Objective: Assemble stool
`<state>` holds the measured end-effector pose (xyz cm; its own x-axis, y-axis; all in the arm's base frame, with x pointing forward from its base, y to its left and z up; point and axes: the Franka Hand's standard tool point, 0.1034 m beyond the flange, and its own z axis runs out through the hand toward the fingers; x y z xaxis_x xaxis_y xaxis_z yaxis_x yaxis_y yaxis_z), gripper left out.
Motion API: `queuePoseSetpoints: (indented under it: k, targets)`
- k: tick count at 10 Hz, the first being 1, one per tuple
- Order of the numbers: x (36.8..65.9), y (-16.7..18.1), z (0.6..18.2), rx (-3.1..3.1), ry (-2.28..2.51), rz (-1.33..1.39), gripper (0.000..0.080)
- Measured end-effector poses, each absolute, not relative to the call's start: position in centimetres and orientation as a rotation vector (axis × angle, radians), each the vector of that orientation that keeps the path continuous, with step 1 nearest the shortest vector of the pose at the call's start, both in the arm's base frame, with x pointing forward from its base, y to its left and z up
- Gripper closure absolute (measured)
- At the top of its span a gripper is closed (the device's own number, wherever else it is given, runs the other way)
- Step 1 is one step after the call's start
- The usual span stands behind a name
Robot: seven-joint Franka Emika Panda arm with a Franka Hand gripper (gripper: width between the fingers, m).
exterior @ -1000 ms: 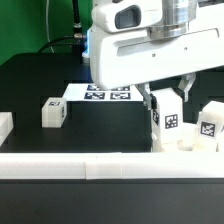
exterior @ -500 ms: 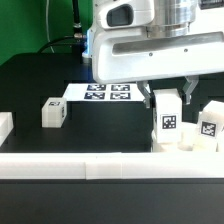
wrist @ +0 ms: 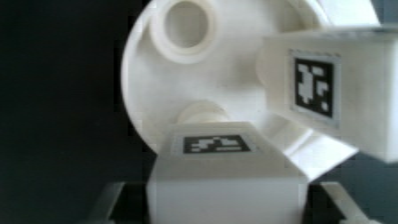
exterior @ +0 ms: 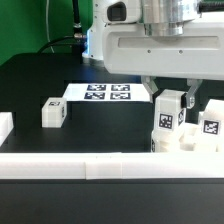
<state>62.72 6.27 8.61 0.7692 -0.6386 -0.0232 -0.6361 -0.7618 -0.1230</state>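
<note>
The leg (exterior: 168,122) stands upright, long axis vertical, tag toward the exterior camera, its foot on the seat (exterior: 190,143) at the exterior view's right. My gripper (exterior: 170,108) is clamped on its sides. A second leg (exterior: 210,126) stands just beside it. Since a second ago I've turned the leg nearly in place. The third leg (exterior: 54,112) sits well apart. The rail (exterior: 100,165) hides the seat's lower edge. I can't tell if the leg is socketed, and the wrist view is blurry.
</note>
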Motion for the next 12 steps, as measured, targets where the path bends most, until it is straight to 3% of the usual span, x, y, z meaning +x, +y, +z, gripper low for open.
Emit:
queuePoseSetpoints:
  k: [6, 12]
  targets:
    - [62.9, 6.6, 8.6, -2.576, 1.496, 0.008, 0.0462]
    - [63.5, 7.6, 8.5, -1.824, 2.206, 0.085, 0.0462]
